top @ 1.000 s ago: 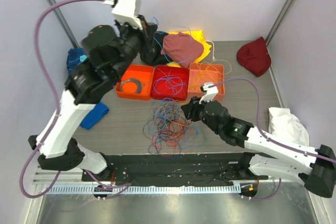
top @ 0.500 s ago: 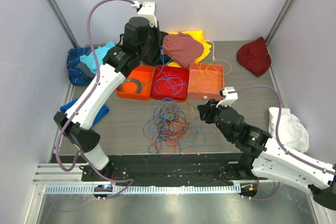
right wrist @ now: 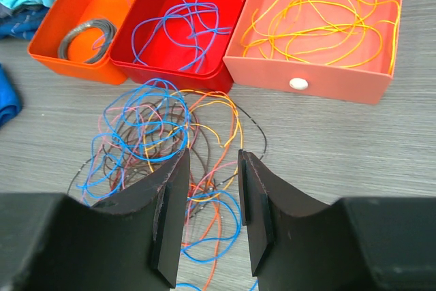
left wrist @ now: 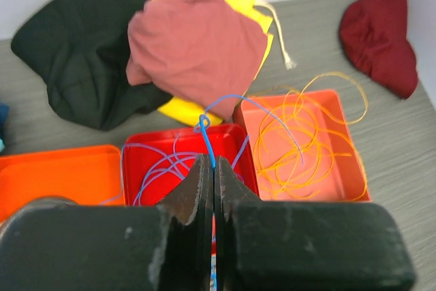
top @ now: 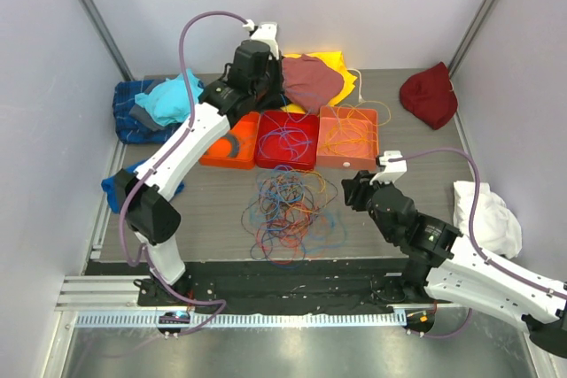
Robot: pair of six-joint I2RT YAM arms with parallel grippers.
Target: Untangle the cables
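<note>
A loose tangle of cables (top: 288, 214) in blue, orange, brown and pink lies on the table in front of three bins. My left gripper (left wrist: 213, 168) is raised over the red bin (left wrist: 129, 168), shut on a thin blue cable (left wrist: 204, 127) that loops up out of its jaws and arcs over toward the peach bin (left wrist: 340, 195). In the top view the left gripper (top: 268, 95) sits at the back. My right gripper (right wrist: 212, 155) stands open just right of the tangle (right wrist: 157, 141), above its edge, holding nothing.
The orange bin (right wrist: 68, 69) holds a grey coil, the red bin (right wrist: 170, 76) blue and purple wires, the peach bin (right wrist: 340, 90) orange-yellow wires. Cloths lie around: maroon (top: 430, 95), pink-red (top: 306, 81), blue (top: 151, 104), white (top: 483, 210).
The left arm has come down and moved a little right over the bins, jaws still shut. The right gripper has drawn back to the right, off the tangle, still open.
</note>
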